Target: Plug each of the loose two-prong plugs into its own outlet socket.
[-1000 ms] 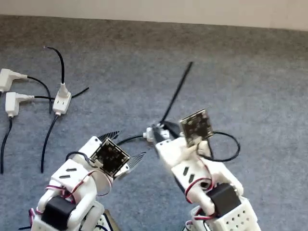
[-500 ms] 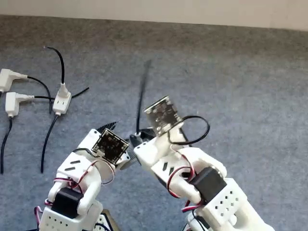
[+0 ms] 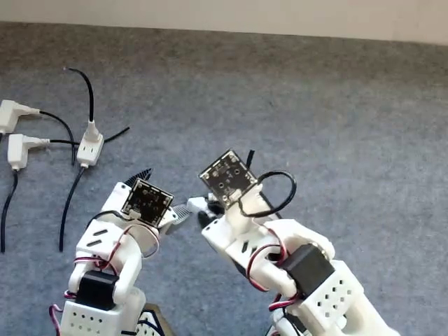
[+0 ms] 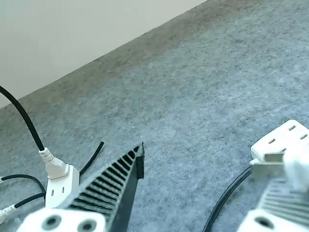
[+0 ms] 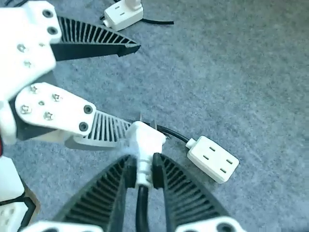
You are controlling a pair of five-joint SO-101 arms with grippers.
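the white plug [image 5: 144, 145] looks light, rigid and smooth, best held by its body, as the clenched right claw [image 5: 143, 163] holds it, near the outlet socket [image 5: 212, 158] on the carpet [image 5: 251, 72]. the left claw [image 5: 133, 89] hangs released alongside.

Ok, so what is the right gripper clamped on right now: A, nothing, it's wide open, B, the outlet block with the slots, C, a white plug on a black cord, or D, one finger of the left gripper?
C: in the right wrist view the right gripper has its two fingers pressed against the sides of the white plug, while the outlet socket lies ungripped beside it.
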